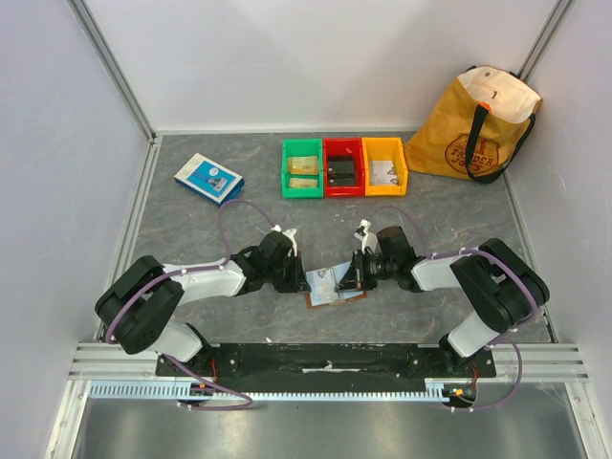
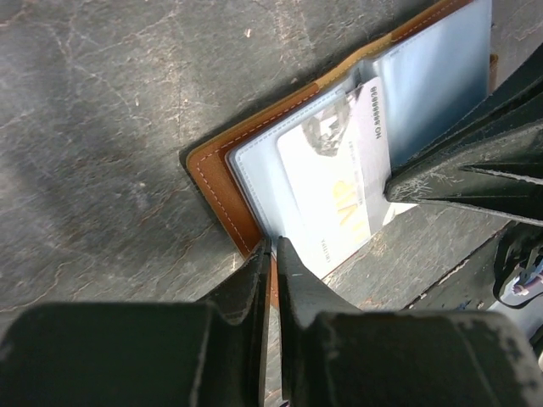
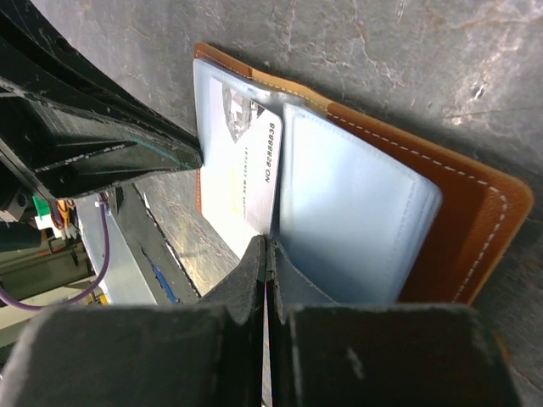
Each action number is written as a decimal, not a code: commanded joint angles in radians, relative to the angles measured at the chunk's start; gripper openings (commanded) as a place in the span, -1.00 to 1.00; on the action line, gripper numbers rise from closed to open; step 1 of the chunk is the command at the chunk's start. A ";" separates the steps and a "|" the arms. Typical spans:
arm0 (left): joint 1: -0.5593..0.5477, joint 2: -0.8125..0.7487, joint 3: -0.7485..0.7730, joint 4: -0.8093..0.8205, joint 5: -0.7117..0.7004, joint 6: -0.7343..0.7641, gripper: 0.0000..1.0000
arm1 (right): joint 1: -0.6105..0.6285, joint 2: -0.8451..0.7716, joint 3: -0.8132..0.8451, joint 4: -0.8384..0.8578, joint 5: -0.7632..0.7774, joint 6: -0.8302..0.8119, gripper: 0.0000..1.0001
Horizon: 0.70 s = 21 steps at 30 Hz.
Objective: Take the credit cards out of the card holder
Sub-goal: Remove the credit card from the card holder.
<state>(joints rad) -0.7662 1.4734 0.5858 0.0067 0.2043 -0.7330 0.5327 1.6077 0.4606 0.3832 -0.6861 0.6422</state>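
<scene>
From the top external view, we are seeing both arms reaching inward over the grey worktop (image 1: 182, 239). The left tool (image 1: 308, 280) and the right tool (image 1: 353, 276) are meeting at the open card holder (image 1: 330, 287), which is lying flat near the worktop's front edge, between the two arms. Well behind it, a green bin (image 1: 302, 168), a red bin (image 1: 342, 166) and a yellow bin (image 1: 384, 165) are standing side by side, with a blue-and-white box (image 1: 208, 178) to their left and a yellow tote bag (image 1: 473, 129) in the far right corner. In the left wrist view, the left tool (image 2: 273, 248) is resting at the brown leather edge of the card holder (image 2: 216, 182), its fingers nearly together with the leather lying flat beneath them. A pale credit card (image 2: 335, 191) with yellow markings is sticking partway out of a blue-grey pocket (image 2: 263, 157), and the right tool's tips are touching the card's outer edge. In the right wrist view, the right tool (image 3: 267, 250) is pressing its fingers fully together, tips at the credit card's (image 3: 242, 170) long edge, just beside the next blue-grey pocket. We cannot tell whether the card is caught between them.
</scene>
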 commanded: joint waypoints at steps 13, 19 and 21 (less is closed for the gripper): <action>-0.042 -0.116 0.040 -0.045 -0.082 -0.020 -0.51 | -0.005 -0.092 0.046 -0.152 0.062 -0.092 -0.92; -0.065 -0.046 0.103 -0.010 -0.080 -0.029 -0.54 | -0.005 -0.089 0.036 -0.135 0.063 -0.079 -0.92; -0.065 0.005 0.105 0.032 -0.080 -0.032 -0.60 | -0.005 -0.089 0.036 -0.138 0.063 -0.081 -0.92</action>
<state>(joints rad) -0.8257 1.4059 0.6521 -0.0372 0.1478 -0.7380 0.5323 1.5196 0.4763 0.2440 -0.6315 0.5732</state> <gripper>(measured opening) 0.224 0.041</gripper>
